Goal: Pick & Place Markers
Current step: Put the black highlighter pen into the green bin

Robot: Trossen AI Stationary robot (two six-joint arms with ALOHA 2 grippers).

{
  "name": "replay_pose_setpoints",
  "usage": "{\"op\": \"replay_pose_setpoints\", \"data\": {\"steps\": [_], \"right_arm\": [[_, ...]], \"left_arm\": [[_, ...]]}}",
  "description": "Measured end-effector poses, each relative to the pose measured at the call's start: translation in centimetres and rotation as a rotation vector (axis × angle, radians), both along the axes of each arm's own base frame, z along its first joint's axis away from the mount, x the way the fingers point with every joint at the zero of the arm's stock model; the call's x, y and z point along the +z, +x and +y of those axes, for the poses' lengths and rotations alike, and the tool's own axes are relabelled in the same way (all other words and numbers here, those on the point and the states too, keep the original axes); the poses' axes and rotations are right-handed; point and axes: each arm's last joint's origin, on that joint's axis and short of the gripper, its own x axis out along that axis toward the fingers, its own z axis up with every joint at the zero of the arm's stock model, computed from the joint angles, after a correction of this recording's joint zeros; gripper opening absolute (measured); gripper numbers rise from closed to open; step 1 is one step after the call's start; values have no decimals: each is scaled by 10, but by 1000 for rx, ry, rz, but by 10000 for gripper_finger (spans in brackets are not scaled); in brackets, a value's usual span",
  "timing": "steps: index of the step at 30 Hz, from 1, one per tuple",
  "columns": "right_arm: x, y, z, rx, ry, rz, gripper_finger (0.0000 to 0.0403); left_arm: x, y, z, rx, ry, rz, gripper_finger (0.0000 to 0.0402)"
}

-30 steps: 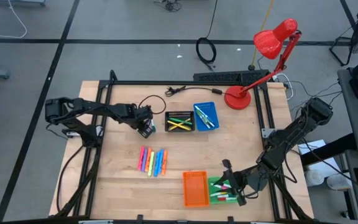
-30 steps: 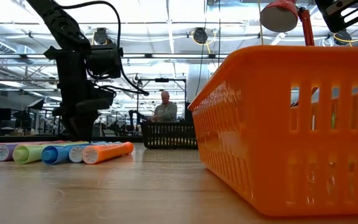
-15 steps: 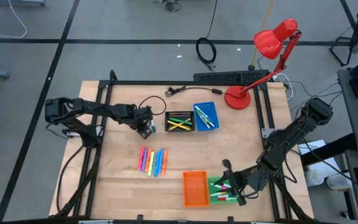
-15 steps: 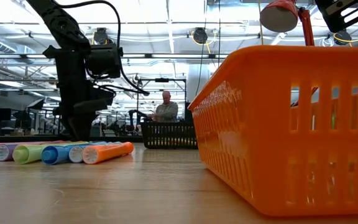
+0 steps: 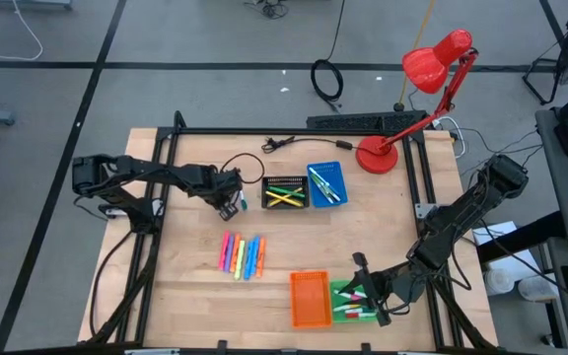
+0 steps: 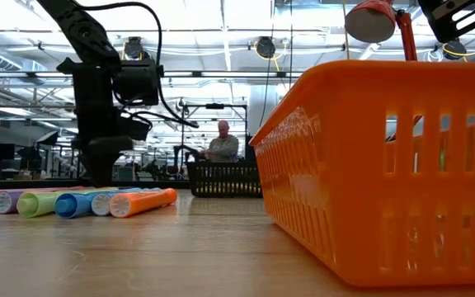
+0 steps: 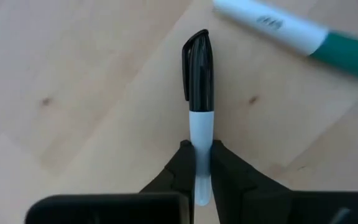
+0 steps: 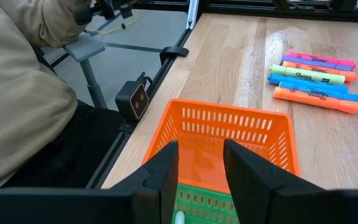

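Observation:
My left gripper (image 5: 231, 204) (image 7: 201, 163) is at the table's far left, next to the black tray (image 5: 285, 191), and is shut on a white-bodied marker with a black cap (image 7: 199, 74). A white marker with a green cap (image 7: 291, 31) lies on the wood beside it. Several bright markers (image 5: 243, 256) (image 6: 81, 200) (image 8: 316, 78) lie side by side mid-table. My right gripper (image 5: 361, 268) (image 8: 201, 165) hovers open at the near right, over the green tray (image 5: 355, 302) beside the orange tray (image 5: 310, 298) (image 8: 222, 134). My left gripper pinches the black-capped marker by its white barrel (image 7: 200, 134) between the two fingers, which point down from above. The capped end (image 7: 197, 59) sticks out beyond the fingertips. The marker lies level close over the wood; I cannot tell whether it is clear of the table.
The blue tray (image 5: 325, 183) and the black tray hold markers at the far middle; the green tray also holds some. A red desk lamp (image 5: 432, 69) stands at the far right corner. A person's beige sleeve (image 8: 17, 93) is beside the near edge. Bare wood lies at the near left.
My left gripper has risen a little and drawn slightly toward the table's left, closing on its marker. The green-capped marker now shows beside it on the wood. My right arm has kept still.

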Motion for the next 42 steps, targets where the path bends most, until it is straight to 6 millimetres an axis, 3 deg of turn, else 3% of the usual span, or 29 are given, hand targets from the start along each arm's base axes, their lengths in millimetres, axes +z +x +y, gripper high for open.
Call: {"op": "replay_pose_setpoints", "data": {"steps": [3, 9, 13, 17, 22, 29, 34, 42], "right_arm": [[0, 0, 0, 0, -3, -2, 114], [0, 0, 0, 0, -1, -3, 114], [1, 1, -1, 2, -16, -15, 114], [2, 7, -7, -57, -31, -38, 114], [8, 23, -26, -220, -157, -148, 114], [23, 57, -62, -362, -214, -325, 115], [21, 82, -79, -286, -206, -463, 146], [25, 114, -87, -272, -241, -597, 254]], "left_arm": [[14, 0, -3, -40, 78, -18, 29], [54, -2, -26, -127, 193, -216, 29], [83, -2, -47, -256, 284, -434, 29], [109, 6, -70, -504, 406, -701, 29], [110, 15, -95, -872, 491, -1019, 29], [115, 25, -104, -1012, 452, -1308, 29], [108, 34, -108, -1063, 408, -1346, 29], [104, 52, -110, -1058, 376, -1314, 29]]}}
